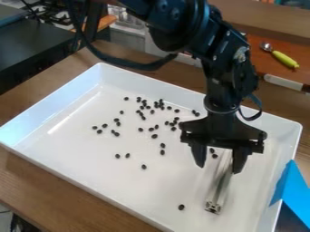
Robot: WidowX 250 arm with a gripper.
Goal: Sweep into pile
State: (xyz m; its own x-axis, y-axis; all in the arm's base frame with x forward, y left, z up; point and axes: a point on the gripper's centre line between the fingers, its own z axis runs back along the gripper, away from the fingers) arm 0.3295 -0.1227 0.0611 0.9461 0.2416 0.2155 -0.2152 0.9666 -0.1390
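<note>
No real pile yet imo: beans [153, 136] dot the tray [79, 152], loosely bunched toward its far edge. My gripper [218, 169]'s spread, metal bar [220, 188] unpinched between.

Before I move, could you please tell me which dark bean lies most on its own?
The bean lowest in the view, left of the metal bar's bottom end; every other bean has a closer neighbour.

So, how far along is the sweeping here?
Little looks done: the small black bean-like pieces lie scattered over the white rectangular tray, only loosely clustered toward its far side. In hand, apparently nothing: the black gripper stands open, the silver metal bar between its fingers. Gathering the strays into one pile is left.
</note>
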